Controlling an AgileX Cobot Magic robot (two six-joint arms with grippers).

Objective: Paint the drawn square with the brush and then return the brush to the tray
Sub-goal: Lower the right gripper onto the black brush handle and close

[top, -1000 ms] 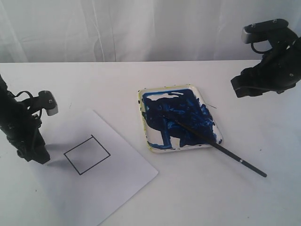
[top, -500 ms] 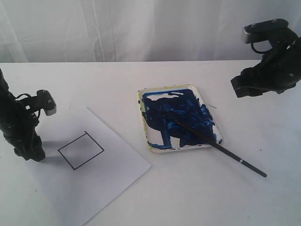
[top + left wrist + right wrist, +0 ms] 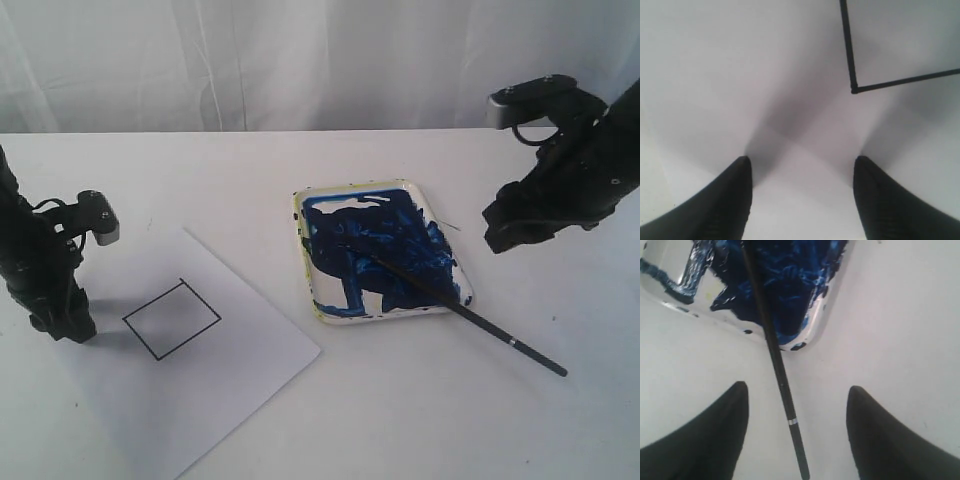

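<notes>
I see drawn square [image 3: 171, 319], left of tray [image 3: 352, 186], unpainted; brush [image 3: 490, 330] across tray's rim, ungrasped. Both spread, empty: left gripper [image 3: 800, 160], right gripper [image 3: 798, 387]. All steps pending.

The drawn square [image 3: 171, 319], thin black lines tilted with a plain white interior, sits at lower left. The tray [image 3: 352, 187], centre frame, is smeared dark blue. The brush [image 3: 480, 323] lies diagonally, tip in the paint, its handle crossing the tray's lower-right rim onto the worktop [image 3: 420, 420].
</notes>
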